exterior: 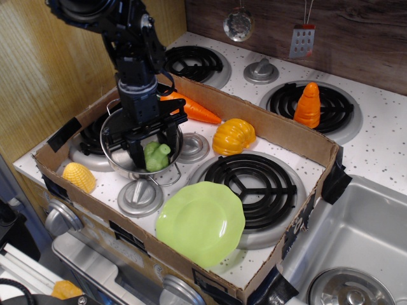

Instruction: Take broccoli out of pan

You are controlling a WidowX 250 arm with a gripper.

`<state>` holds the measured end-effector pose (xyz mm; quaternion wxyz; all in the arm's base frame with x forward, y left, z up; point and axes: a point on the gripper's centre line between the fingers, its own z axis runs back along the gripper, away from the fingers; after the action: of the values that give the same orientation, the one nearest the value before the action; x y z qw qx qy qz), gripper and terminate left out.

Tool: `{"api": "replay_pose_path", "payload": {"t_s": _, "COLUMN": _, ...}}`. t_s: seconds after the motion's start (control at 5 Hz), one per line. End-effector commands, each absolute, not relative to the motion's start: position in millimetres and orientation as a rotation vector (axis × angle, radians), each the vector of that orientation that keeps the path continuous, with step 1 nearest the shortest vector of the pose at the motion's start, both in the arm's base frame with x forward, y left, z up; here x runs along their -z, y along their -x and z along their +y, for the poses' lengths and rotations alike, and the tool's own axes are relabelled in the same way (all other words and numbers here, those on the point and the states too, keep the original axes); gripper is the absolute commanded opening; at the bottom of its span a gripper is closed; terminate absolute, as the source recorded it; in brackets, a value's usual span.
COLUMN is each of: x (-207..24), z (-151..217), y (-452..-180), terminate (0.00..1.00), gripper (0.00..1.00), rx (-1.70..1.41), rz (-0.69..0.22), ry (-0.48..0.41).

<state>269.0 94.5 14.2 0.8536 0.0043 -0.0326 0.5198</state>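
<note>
Gripping the small pale-green lumpy toy broccoli [155, 155] inside the shiny round stainless-steel pan [121, 162], the black gripper [151, 150] has its fingers pressed on either side. A straight upward lift should clear the pan's rim without tipping it.

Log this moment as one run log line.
phase: grasping | gripper: inside pan, fingers around broccoli | broccoli: not lifted | closure: cannot tell
</note>
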Motion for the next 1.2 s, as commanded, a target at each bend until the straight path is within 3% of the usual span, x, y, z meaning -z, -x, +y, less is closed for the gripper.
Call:
{"api": "replay_pose_path", "payload": {"t_s": 0.0, "x": -44.8, "z": 93.3, "y": -284.6, "terminate": 0.00, "gripper": 0.00, "rx": -1.036, "rz": -0.099, "ry": -0.037}}
{"api": "replay_pose_path", "payload": {"t_s": 0.4, "x": -85.1, "z": 82.7, "y": -272.2, "terminate": 0.00, "gripper": 0.00, "rx": -1.024, "rz": -0.101, "ry": -0.172}}
{"api": "replay_pose_path", "payload": {"t_s": 0.6, "x": -100.1, "z": 59.9, "y": -270.5, "terminate": 0.00, "gripper": 0.00, "rx": -1.050, "rz": -0.075, "ry": -0.188}}
{"api": "replay_pose_path", "payload": {"t_s": 1.0, "x": -92.6, "z": 8.7, "y": -281.4, "terminate": 0.00, "gripper": 0.00, "rx": -1.037, "rz": -0.125, "ry": -0.102}}
